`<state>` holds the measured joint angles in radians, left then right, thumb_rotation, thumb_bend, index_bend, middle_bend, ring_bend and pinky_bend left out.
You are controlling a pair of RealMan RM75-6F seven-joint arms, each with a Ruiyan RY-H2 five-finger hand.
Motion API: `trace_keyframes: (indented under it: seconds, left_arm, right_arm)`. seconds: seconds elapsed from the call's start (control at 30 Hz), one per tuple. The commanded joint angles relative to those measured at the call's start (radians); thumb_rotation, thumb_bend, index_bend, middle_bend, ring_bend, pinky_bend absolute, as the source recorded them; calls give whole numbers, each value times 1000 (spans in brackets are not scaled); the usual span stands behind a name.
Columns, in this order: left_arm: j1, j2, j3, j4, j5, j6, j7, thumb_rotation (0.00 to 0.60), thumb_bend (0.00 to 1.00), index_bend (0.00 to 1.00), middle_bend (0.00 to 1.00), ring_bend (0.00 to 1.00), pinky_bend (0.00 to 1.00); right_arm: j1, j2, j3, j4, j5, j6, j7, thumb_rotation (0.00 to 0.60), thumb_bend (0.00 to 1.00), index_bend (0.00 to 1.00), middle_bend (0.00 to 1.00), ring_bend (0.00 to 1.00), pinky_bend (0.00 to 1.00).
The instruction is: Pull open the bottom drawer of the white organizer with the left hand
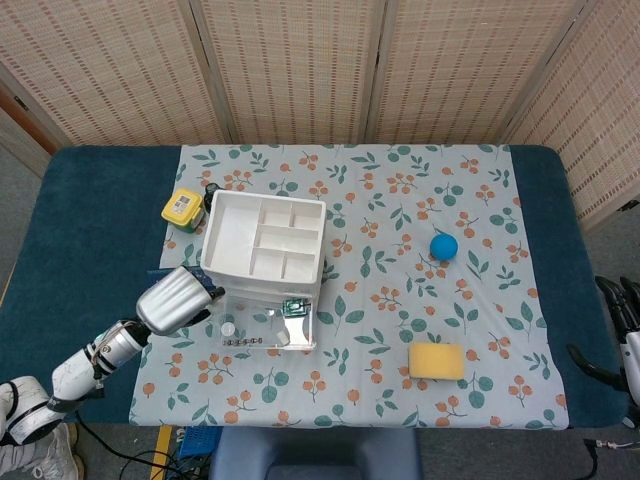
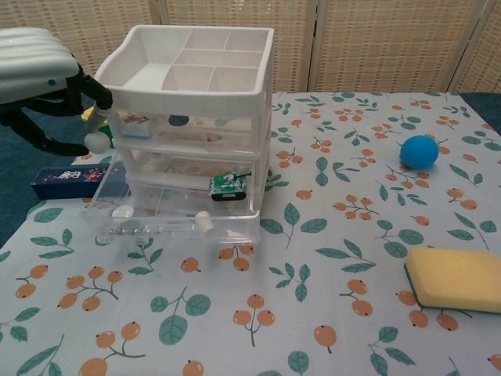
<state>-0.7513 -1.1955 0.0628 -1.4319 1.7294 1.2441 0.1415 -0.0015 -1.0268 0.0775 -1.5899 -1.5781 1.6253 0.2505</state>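
The white organizer [image 1: 265,240] [image 2: 192,86] stands left of centre on the floral cloth, with an open compartment tray on top. Its clear bottom drawer [image 1: 262,338] [image 2: 168,223] is pulled out toward me, showing small items and a green-and-white piece [image 2: 227,186]. My left hand [image 1: 175,298] [image 2: 37,74] hovers off the organizer's left side, clear of the drawer, fingers curled around a small white object. My right hand [image 1: 618,315] hangs past the table's right edge, fingers apart and empty.
A yellow tub [image 1: 183,208] and a dark bottle [image 1: 213,188] sit behind the organizer on its left. A blue packet [image 2: 66,178] lies below my left hand. A blue ball [image 1: 444,246] [image 2: 419,150] and a yellow sponge [image 1: 436,361] [image 2: 458,278] lie to the right.
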Motion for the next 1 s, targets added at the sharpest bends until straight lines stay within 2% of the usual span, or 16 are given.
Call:
trace_keyframes:
  seconds: [0.03, 0.43, 0.73, 1.0]
  left_arm:
    - [38, 13, -3, 21, -46, 5, -10, 600, 234, 594, 1000, 1000, 1000]
    - [121, -33, -22, 149, -213, -94, -42, 600, 234, 581, 1000, 1000, 1000]
    - [132, -106, -1, 195, -201, -160, -67, 600, 234, 581, 1000, 1000, 1000]
    - [122, -172, -11, 220, -189, -188, -73, 600, 234, 563, 1000, 1000, 1000]
  right_arm:
    - [2, -1, 0, 0, -3, -1, 0, 600, 246, 0, 101, 0, 0]
    - [1, 3, -4, -9, -15, 11, -7, 600, 246, 0, 101, 0, 0]
    - [-2, 5, -7, -20, -20, 16, -18, 600, 246, 0, 101, 0, 0]
    - [-3, 5, -8, -24, -18, 17, -22, 600, 246, 0, 101, 0, 0]
